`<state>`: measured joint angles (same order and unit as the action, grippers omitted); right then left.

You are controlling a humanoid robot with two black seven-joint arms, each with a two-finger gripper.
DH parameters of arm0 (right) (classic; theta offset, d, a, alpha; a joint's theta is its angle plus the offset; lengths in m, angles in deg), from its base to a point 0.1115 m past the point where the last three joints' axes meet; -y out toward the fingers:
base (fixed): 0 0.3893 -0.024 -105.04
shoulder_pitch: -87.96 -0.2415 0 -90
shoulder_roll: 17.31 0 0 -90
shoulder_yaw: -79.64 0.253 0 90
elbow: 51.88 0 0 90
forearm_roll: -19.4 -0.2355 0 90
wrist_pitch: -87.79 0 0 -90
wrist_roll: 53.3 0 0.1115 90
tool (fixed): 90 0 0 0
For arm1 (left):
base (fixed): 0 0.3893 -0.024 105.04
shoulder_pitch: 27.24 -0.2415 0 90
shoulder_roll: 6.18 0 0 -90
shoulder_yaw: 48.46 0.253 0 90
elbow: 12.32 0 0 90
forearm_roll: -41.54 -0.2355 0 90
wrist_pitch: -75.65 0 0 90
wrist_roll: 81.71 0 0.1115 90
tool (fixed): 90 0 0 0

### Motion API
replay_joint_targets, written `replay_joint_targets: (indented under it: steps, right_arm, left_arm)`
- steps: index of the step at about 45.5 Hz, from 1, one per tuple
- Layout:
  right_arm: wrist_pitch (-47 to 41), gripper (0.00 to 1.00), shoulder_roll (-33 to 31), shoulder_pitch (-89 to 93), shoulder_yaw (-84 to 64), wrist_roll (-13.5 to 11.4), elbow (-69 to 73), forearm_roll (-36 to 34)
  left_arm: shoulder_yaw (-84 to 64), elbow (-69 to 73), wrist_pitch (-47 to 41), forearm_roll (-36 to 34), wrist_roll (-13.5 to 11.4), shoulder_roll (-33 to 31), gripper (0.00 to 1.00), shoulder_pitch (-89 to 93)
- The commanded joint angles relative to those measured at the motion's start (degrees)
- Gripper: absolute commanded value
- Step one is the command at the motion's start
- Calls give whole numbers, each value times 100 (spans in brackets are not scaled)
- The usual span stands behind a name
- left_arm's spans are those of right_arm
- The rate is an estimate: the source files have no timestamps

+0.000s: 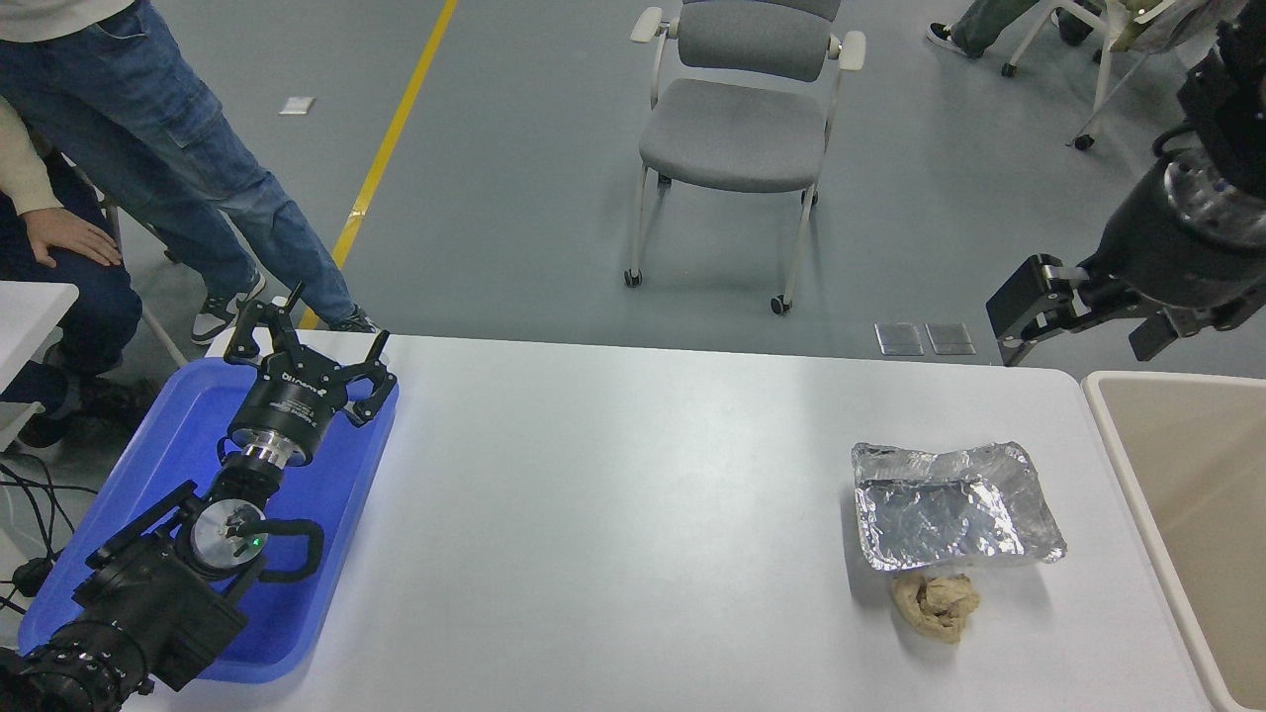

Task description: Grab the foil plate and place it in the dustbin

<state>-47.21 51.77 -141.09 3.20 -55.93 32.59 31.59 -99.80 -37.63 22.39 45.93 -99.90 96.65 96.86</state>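
Observation:
The foil plate [954, 506] is a shiny, crinkled silver tray lying flat on the white table [613, 514] at the right. The dustbin [1123, 465], beige with a pale rounded rim, stands at the table's right edge, partly cut off by the picture. My right gripper [1083, 326] hangs in the air above the table's far right corner, beyond the foil plate and apart from it; it is open and empty. My left gripper [309, 348] is parked, open and empty, over the blue tray at the left.
A crumpled tan paper ball [936, 605] lies just in front of the foil plate, touching its near rim. A blue plastic tray [326, 554] sits at the table's left. A grey chair [742, 129] and a standing person [178, 158] are beyond the far edge.

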Motion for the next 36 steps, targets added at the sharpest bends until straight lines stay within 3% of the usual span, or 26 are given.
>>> replay_joint_targets:
  steps: [1,36]
  right_arm:
    - [0,100,1,-17,-3,0,0,3]
    - [0,100,1,36,6,0,0,-6]
  left_arm:
    - [1,0,0,0,0,0,100,0]
    - [1,0,0,0,0,0,100,-9]
